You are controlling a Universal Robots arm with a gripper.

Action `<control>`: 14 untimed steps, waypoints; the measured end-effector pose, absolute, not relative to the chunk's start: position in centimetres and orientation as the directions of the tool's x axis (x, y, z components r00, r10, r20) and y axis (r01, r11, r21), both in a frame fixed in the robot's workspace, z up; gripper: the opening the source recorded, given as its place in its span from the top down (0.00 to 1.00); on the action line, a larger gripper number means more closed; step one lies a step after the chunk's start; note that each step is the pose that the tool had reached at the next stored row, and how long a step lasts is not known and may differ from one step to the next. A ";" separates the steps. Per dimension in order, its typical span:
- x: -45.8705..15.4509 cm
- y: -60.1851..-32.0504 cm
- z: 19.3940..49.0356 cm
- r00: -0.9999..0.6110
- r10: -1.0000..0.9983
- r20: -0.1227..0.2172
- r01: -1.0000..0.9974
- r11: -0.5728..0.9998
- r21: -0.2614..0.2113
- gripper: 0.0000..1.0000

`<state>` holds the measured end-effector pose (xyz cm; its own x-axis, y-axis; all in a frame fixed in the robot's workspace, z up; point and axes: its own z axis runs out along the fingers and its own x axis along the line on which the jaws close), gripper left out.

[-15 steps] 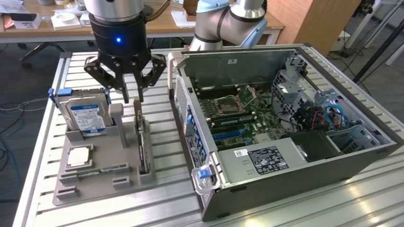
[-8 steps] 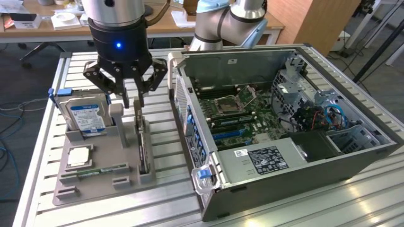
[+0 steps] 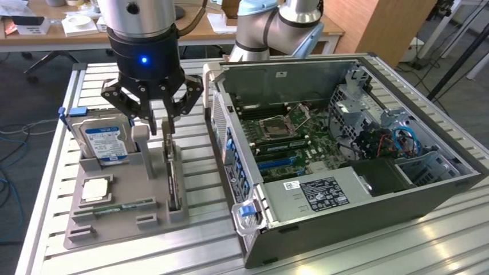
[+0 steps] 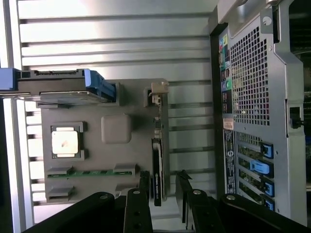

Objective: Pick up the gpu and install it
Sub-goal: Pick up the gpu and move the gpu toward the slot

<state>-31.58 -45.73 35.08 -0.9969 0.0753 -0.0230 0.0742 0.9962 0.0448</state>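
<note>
- The slatted aluminium table [image 3: 359,252] fills the bottom of the exterior view.
- On it, at the lower left of that frame, lies a grey holder tray [image 3: 114,224].
- A narrow green memory stick [image 3: 122,205] sits in the tray's second-nearest slot, and a square processor chip [image 3: 95,189] lies flat just behind it.
- The gpu [image 3: 173,175] stands edge-on in a slot along the tray's side nearest the computer case. It is a thin dark card, also seen in the wrist view [image 4: 158,170].
- Farther back, a silver hard drive [image 3: 104,141] with a blue-white label leans upright at the tray's far left corner.
- The gripper [image 3: 159,125] hangs over the gpu's far end at the frame's upper left. Its jaws are part open with nothing clamped, and in the wrist view the fingers [image 4: 144,183] stand one on each side of the card.
- The open computer case [image 3: 367,209] lies on its side across the centre and right of the frame, with the motherboard exposed.
- A wooden desk [image 3: 194,33] crosses the top.
</note>
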 end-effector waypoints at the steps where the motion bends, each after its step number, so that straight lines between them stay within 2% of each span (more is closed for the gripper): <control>1: -31.6 -45.7 34.9 -0.997 0.075 -0.023 0.074 0.996 0.045 0.64; 14: -31.6 -45.8 32.6 -0.997 0.075 -0.023 0.074 0.996 0.045 0.64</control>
<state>-31.58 -45.76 32.58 -0.9969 0.0753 -0.0228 0.0742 0.9962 0.0447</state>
